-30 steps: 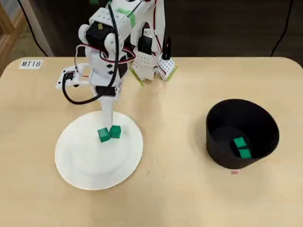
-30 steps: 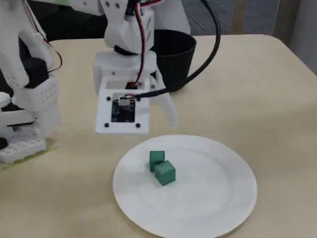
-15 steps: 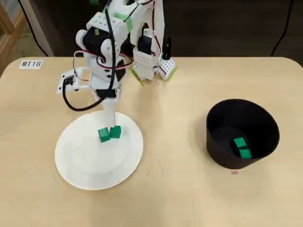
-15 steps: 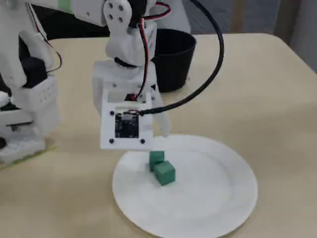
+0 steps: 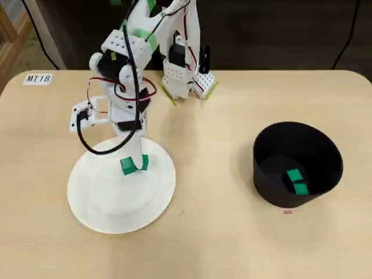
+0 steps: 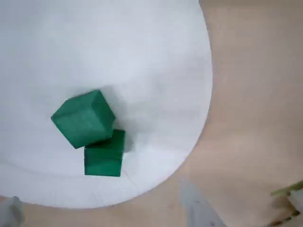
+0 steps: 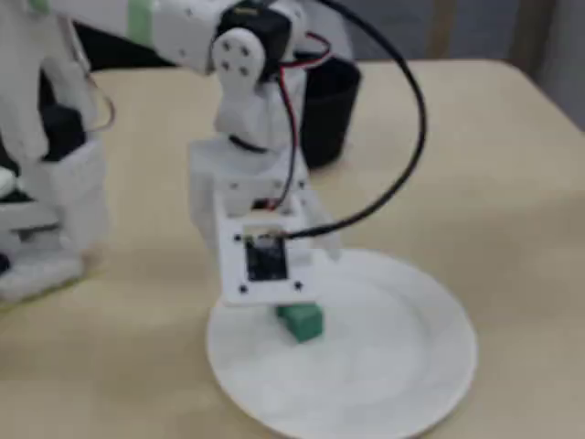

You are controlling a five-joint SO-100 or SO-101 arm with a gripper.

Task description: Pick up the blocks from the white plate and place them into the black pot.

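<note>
Two green blocks lie inside the black pot on the tabletop; that half of the task appears done. Two more blocks, touching each other, sit on the white plate. The claw hangs directly over them, low to the plate. Its fingertips show apart in the wrist view, empty. Judged remaining: grip and transfer both plate blocks.

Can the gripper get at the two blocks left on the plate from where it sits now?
Probably yes. The gripper hangs right over the two green blocks on the white plate, with nothing else around them. One catch: the blocks touch each other, so closing on just one may be awkward.
</note>
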